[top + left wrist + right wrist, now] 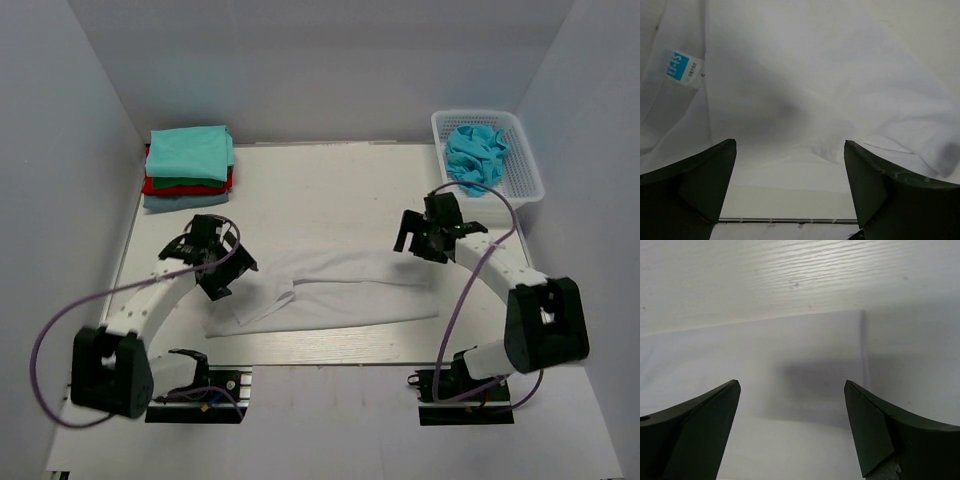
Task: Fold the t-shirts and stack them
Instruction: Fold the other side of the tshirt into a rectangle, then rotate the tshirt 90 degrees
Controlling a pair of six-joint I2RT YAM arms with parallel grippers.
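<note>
- Well, far left of the white tee (340,295) and behind it sits the folded stack (188,165): teal on top, red and grey-blue beneath.
- Left claw (790,150) hangs over the tee's left end, jaws wide apart, gripping nothing. A blue label (681,67) shows on the cloth nearby.
- Between the claws, the tee lies flat as a long narrow band. I judge the lengthwise fold is done and the crosswise fold is in hand.
- Right claw (792,390) hovers over the tee's right edge, jaws wide, empty.
- Right of the tee and behind it, a light blue tee (478,150) lies crumpled in the basket (528,150).
- Next I'd lower both claws, pinch the corners of one end and carry that end over the other, edges square.
</note>
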